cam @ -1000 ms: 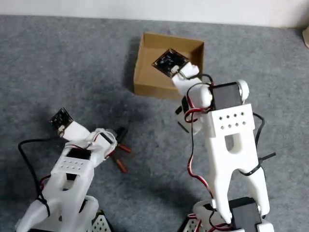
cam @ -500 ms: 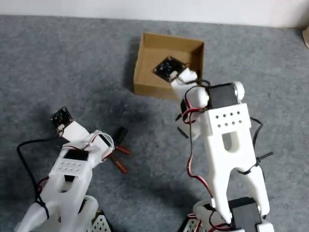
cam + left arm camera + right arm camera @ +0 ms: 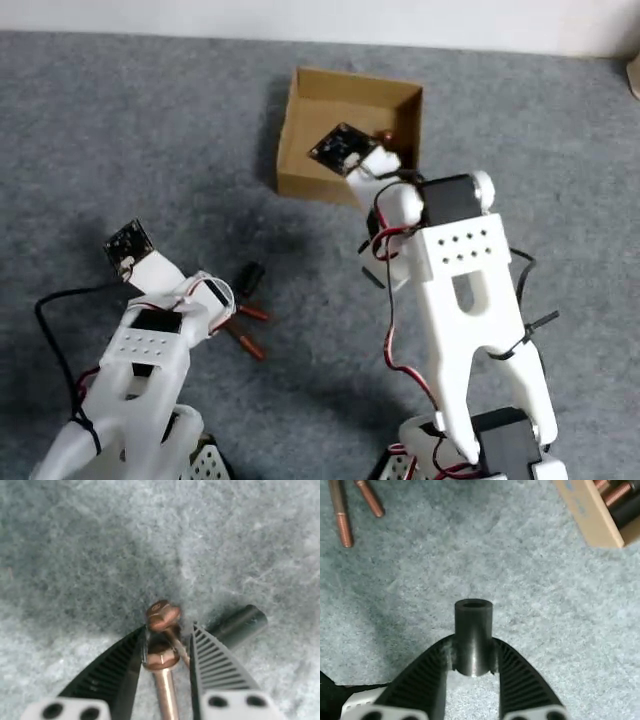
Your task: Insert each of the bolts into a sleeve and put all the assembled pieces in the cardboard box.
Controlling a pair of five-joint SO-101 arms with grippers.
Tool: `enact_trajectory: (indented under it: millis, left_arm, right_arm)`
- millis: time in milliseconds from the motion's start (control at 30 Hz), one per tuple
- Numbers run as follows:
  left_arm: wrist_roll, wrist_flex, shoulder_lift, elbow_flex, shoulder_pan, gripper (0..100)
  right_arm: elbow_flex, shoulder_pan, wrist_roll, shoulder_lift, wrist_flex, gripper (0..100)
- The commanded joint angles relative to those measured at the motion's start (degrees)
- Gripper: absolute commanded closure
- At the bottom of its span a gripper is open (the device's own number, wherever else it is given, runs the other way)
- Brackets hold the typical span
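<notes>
Copper bolts (image 3: 162,615) lie near left, the left gripper (image 3: 167,632) with jaws apart astride one, a loose sleeve (image 3: 239,625) beside; close squarely on its shank. Farther right, the right gripper (image 3: 473,650) clamps a second sleeve (image 3: 473,620) near the cardboard box (image 3: 345,92)

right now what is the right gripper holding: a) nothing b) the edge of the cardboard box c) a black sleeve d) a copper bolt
C: in the right wrist view the right gripper is clamped on a black sleeve, which stands up between its fingers above the grey table.
</notes>
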Motion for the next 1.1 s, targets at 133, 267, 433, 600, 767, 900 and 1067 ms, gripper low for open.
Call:
enact_trajectory:
  millis: [133, 267, 433, 600, 767, 900, 1067]
  left_arm:
    - [-1.2, 2.5, 1.2, 0.3, 4.6, 100]
    - [-3.5, 2.5, 1.2, 0.0, 4.6, 100]
    - [-3.7, 2.2, 0.7, -1.1, 4.9, 99]
    - [-3.9, 2.5, 0.7, -4.5, 4.9, 99]
    - [-13.4, 2.4, 0.7, -4.9, 4.9, 99]
    - [-13.7, 2.9, 0.7, -4.4, 4.9, 87]
    - [-10.9, 7.1, 1.1, -4.4, 4.9, 70]
  right_arm:
    - [-0.1, -1.5, -2.4, -2.1, -0.9, 99.1]
    - [-0.1, -1.5, -2.4, -2.1, -0.7, 99.1]
    - [0.0, -1.5, -2.4, -2.1, -0.6, 99.1]
    - [0.0, -1.5, -2.5, -2.1, -0.5, 99.1]
    - [0.0, -1.3, -2.5, -2.1, -0.4, 99.1]
    - [0.0, -1.3, -2.5, -2.1, -0.4, 99.1]
    - [0.0, -1.3, -2.5, -2.1, -0.6, 99.1]
